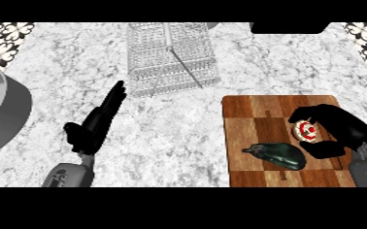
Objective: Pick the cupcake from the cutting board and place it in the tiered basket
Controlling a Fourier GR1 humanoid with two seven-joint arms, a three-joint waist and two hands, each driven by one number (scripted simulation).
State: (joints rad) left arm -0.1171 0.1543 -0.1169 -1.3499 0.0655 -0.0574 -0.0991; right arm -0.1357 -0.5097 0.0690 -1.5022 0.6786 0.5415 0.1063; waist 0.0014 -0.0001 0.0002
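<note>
my right hand (335,122) sits over the cutting board (251,116) at the right edge of the view, fingers and thumb curled round the cupcake (307,131). the fingers arch over its far side and the thumb closes in at its near side. the cupcake shows in the gap between them: pale top with red markings, over the board's right half. i cannot tell whether it is lifted off the wood. toward me and to the left of it, a dark eggplant (278,155) lies on the board near my thumb; whether the two touch cannot be determined. the board is brown wood in checkered blocks, lying flat on the right side of the counter (179,136). the counter surface is white-and-grey marble, running across the whole view. the tiered basket (168,58), of wire mesh, stands at the far middle of the counter, well apart from the board and the cupcake. my left hand (97,121) is open and holds nothing, fingers straight and together, pointing toward the basket's near left corner and apart from it. at the left edge a grey rounded object (10,111) is cut off by the view; i cannot identify it. black-and-white patterned tile (14,34) shows at the far corners, and a dark shape (287,27) at the far right.
</note>
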